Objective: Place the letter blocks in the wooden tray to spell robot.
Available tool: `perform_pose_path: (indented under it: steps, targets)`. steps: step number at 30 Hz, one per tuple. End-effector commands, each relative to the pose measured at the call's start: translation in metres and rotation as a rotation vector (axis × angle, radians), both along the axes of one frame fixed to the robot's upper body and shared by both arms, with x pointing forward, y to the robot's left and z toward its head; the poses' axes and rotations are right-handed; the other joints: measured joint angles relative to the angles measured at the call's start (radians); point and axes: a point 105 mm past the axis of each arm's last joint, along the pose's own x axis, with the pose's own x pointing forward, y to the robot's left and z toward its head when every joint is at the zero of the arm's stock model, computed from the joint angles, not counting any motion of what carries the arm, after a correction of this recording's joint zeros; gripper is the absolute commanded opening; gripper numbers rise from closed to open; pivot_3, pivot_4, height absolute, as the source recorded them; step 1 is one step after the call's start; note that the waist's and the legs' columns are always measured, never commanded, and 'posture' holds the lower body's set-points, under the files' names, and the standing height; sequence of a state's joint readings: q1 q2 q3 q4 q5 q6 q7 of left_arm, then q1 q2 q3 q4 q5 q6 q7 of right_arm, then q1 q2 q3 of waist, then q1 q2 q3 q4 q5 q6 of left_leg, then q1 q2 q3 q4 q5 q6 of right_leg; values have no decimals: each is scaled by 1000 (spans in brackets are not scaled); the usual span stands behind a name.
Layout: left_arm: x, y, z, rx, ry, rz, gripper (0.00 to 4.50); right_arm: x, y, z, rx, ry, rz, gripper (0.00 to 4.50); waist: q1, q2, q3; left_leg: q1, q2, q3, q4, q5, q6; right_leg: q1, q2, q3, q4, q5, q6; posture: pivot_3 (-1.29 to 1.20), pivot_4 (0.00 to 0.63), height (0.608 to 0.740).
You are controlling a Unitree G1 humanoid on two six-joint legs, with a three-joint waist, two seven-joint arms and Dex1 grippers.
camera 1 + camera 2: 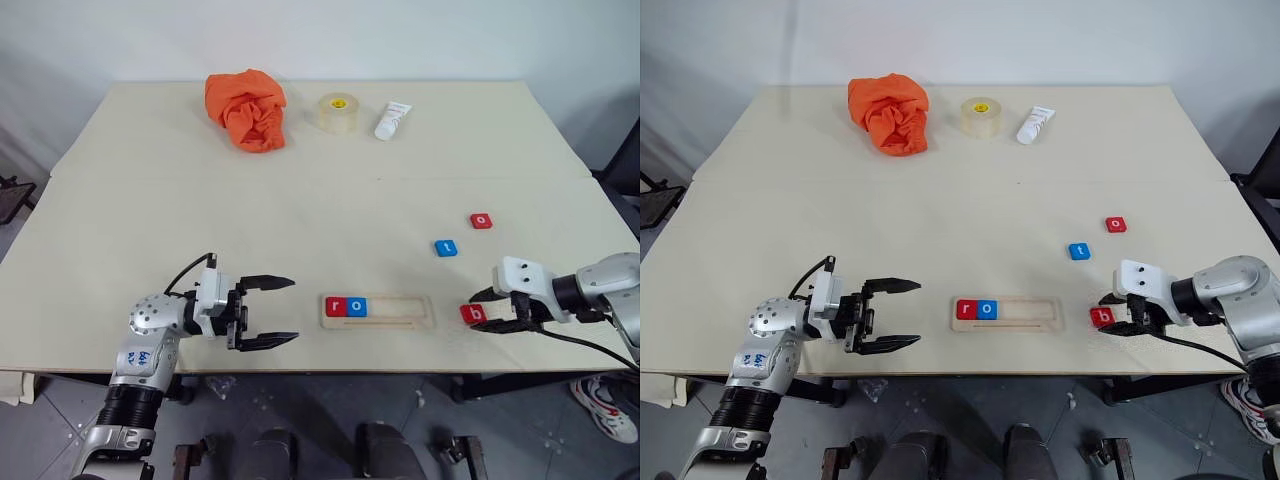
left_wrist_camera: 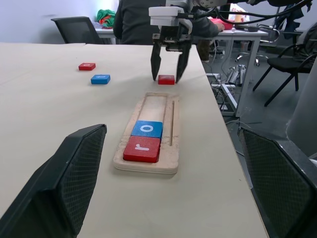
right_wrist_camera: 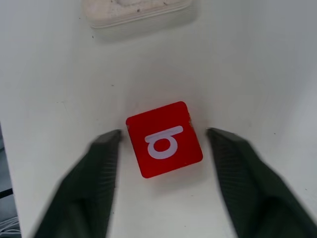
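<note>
The wooden tray [image 1: 400, 310] lies near the table's front edge. A red "r" block [image 1: 335, 306] and a blue "o" block [image 1: 357, 307] sit side by side in its left end. To the tray's right a red "b" block [image 1: 474, 314] lies flat on the table. My right gripper [image 1: 478, 312] points down over it and straddles it, open, with a gap showing beside one finger [image 3: 233, 168]. A blue "t" block [image 1: 446, 247] and a red "o" block [image 1: 481, 220] lie further back on the right. My left gripper [image 1: 292, 311] hovers open and empty left of the tray.
An orange cloth [image 1: 247, 108], a roll of clear tape [image 1: 338, 111] and a white tube [image 1: 393, 120] sit at the table's far edge. The tray and the "b" block lie close to the front edge. A person and office chairs show beyond the table in the left wrist view.
</note>
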State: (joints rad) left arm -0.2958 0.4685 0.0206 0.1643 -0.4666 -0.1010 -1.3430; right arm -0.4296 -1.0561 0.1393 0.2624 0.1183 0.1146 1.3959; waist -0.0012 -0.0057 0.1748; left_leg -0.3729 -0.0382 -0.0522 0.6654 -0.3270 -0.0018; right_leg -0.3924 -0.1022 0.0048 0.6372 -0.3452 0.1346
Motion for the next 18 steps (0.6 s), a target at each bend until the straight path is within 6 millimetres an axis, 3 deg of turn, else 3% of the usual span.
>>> perform_pose_path:
  steps: [1,5,10,15,18]
  targets:
    - [-3,1,7,-5,-43,-3,4500,2,1,7,4,-24,1,1457,0,0,0,0,0,0,0,0,0,0,0,0,0,0,0,0,150,740]
    - [-2,2,7,2,-40,-12,4500,8,10,31,13,-87,-14,1459,0,0,0,0,0,0,0,0,0,0,0,0,0,0,0,0,150,740]
    - [0,3,5,15,-29,-35,4500,5,43,62,91,-53,-20,1459,-2,1,1,0,1,1,0,0,0,-1,0,0,0,0,0,0,150,740]
    - [2,1,1,36,-19,-66,4500,-6,84,62,101,-2,66,1459,5,1,1,-2,0,-3,0,0,-1,-1,-1,-1,0,0,-1,0,150,740]
    - [3,-1,-4,65,-12,-98,4500,-1,100,47,66,5,75,1459,3,1,1,-3,-1,-4,0,0,-1,-1,-2,-1,-1,0,-1,0,150,740]
